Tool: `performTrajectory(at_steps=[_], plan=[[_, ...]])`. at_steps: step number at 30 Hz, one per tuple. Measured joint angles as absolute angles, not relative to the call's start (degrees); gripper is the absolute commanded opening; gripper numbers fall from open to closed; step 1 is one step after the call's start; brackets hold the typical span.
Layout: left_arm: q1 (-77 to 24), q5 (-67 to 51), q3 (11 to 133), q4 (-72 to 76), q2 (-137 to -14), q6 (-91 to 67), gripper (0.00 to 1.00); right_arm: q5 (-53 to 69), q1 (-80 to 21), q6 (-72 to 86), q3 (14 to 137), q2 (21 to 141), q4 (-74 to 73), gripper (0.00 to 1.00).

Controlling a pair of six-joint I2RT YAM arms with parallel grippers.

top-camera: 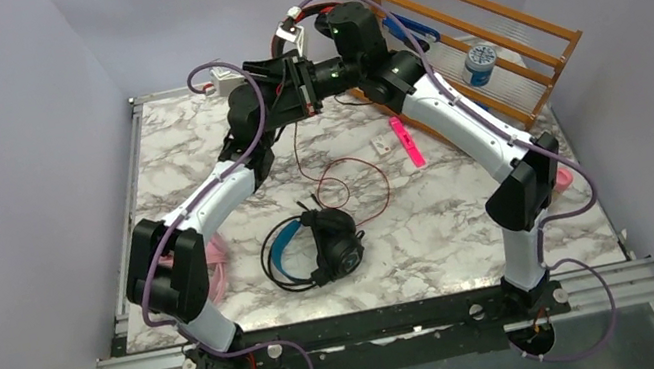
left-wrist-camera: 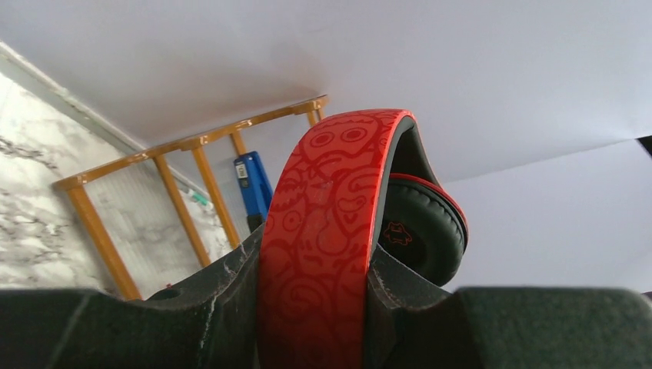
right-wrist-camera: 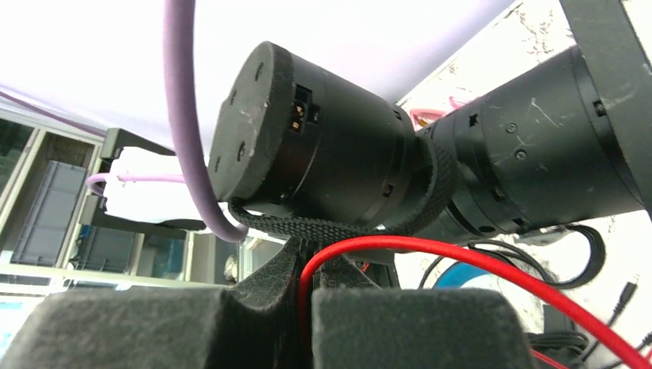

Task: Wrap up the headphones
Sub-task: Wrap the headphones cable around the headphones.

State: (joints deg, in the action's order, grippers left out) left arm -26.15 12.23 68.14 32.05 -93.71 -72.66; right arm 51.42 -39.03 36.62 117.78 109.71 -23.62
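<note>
My left gripper (left-wrist-camera: 315, 265) is shut on the red patterned headband of the red headphones (left-wrist-camera: 330, 192), held high over the table's far side; one black ear cushion (left-wrist-camera: 419, 231) shows behind the band. Between the pads of my right gripper (right-wrist-camera: 311, 269), shut, runs the thin red cable (right-wrist-camera: 492, 265), right beside the left wrist (right-wrist-camera: 323, 161). From above, both grippers meet at the back, left (top-camera: 280, 66) and right (top-camera: 311, 79), and the red cable (top-camera: 301, 164) hangs down into a loop on the marble. The black headphones with a blue headband (top-camera: 319, 247) lie at the table's middle. Pink headphones (top-camera: 214, 255) lie partly under the left arm.
A wooden rack (top-camera: 468, 28) leans at the back right with a blue item (left-wrist-camera: 252, 184) and a blue-capped container (top-camera: 480, 64). A pink strip (top-camera: 408, 145) and a small white piece (top-camera: 382, 145) lie on the marble table (top-camera: 453, 233). Grey walls close in on both sides.
</note>
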Motion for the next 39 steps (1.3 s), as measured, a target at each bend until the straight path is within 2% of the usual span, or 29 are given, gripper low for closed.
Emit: performTrajectory(at_steps=[5, 11, 21, 26, 30, 39], plan=[[-25.96, 10.66, 68.14, 35.16, -94.37, -74.94, 0.00, 53.69, -39.05, 37.63, 119.17, 110.45, -22.85, 0.04], [-25.26, 9.19, 67.31, 37.06, -94.59, -75.16, 0.00, 55.29, -38.02, 37.69, 131.13, 114.52, -26.74, 0.04], [-25.54, 8.43, 65.98, 37.63, -94.56, -73.97, 0.00, 56.95, -33.67, 42.00, 129.62, 115.42, -20.56, 0.00], [-25.50, 8.29, 65.71, 38.19, -94.56, -74.02, 0.00, 59.09, -34.06, 44.29, 120.92, 114.87, -15.38, 0.00], [-25.19, 7.40, 65.06, 39.22, -94.56, -74.13, 0.00, 60.75, -34.06, 45.65, 119.28, 115.09, -14.72, 0.02], [-24.99, 4.93, 62.28, 41.25, -93.82, -73.63, 0.00, 62.41, -31.46, 43.27, 123.76, 114.59, -16.27, 0.10]])
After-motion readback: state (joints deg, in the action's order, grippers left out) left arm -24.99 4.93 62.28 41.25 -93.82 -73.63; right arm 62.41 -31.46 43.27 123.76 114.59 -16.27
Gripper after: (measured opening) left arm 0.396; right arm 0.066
